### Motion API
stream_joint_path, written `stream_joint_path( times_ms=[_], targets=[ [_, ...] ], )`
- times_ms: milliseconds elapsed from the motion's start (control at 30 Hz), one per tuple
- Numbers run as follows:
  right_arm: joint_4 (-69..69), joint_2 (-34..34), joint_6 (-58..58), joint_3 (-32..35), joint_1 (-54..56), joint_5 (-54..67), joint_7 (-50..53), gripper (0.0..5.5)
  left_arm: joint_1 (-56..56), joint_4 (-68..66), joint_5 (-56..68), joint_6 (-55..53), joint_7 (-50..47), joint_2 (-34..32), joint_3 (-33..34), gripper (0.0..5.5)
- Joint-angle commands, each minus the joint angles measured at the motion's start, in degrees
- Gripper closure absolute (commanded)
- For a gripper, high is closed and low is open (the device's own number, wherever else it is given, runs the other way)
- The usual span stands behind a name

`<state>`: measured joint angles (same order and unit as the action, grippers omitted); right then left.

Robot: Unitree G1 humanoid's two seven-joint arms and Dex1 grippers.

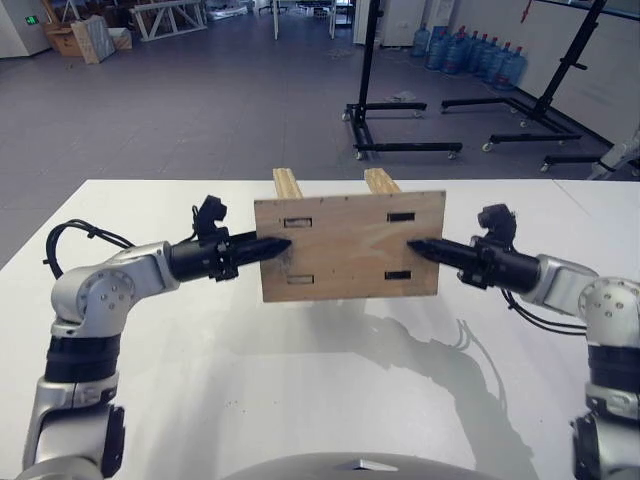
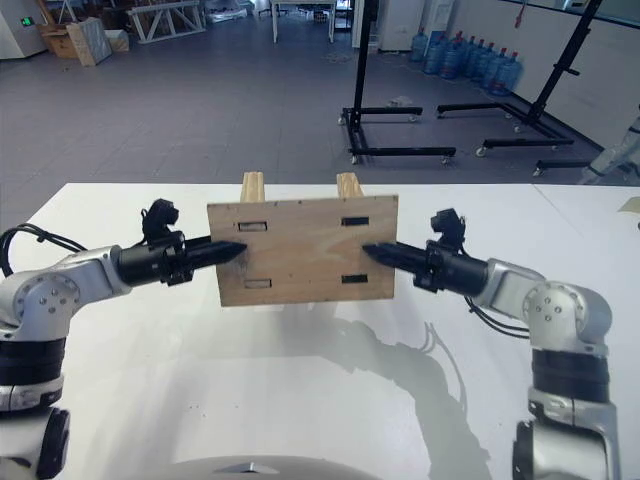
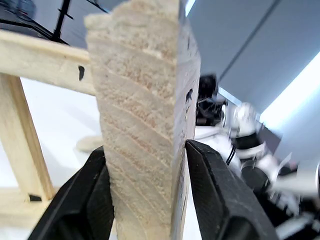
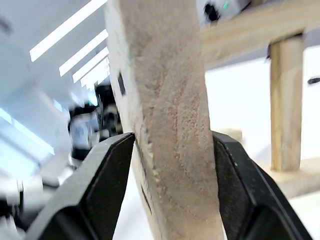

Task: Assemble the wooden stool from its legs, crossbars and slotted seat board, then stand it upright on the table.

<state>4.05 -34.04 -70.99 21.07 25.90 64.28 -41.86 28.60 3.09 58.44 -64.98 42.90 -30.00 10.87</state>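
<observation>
**A:** The left black two-finger gripper (image 1: pixel 272 245) is clamped on the left edge of the pale plywood seat board (image 1: pixel 350 240), mid-frame. The wrist view has its smooth black fingers (image 3: pixel 87 200) pressed on both faces of the rough, layered edge grain.

**B:** The right black gripper (image 1: pixel 418 245) pinches the opposite edge the same way. The board is rectangular, flat face toward the head camera, with four small rectangular slots.

**A:** Two square-cut light wooden legs (image 1: pixel 287 183) poke up past its top edge.

**B:** Behind the board, pale wooden bars (image 3: pixel 40 60) meet at right angles. The glossy white table (image 1: pixel 300 400) fills the lower frame, with the board's shadow on it.
</observation>
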Motion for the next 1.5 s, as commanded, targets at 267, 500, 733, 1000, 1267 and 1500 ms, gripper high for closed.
stream_joint_path(
  times_ms=[267,500,733,1000,1267,1500],
  targets=[
    [14.7,17.4,-15.3,11.7,22.4,10.9,45.7,3.21,19.8,-20.1,2.8,-14.4,-32.6,12.3,11.7,3.72],
    [14.0,22.5,-10.2,8.3,23.4,32.3,73.2,3.38,27.2,-31.7,1.7,-15.9,-47.1,14.7,19.2,3.72],
    [7.1,23.3,4.6,0.8,21.1,48.7,92.9,3.53,23.7,-34.6,-1.2,-17.2,-48.7,16.3,18.8,3.70],
    [3.5,21.6,10.3,-3.2,14.3,48.4,90.1,3.68,22.4,-38.9,-2.5,-13.8,-43.5,16.3,16.7,3.02],
    [9.4,15.7,13.7,-2.6,18.0,47.4,82.0,1.90,23.1,-38.9,-2.0,-12.5,-41.4,16.2,20.1,1.57],
    [17.6,5.4,11.4,0.1,21.2,43.8,75.0,0.57,26.1,-32.2,4.1,-13.4,-43.0,13.9,27.5,0.41]
  ],
)
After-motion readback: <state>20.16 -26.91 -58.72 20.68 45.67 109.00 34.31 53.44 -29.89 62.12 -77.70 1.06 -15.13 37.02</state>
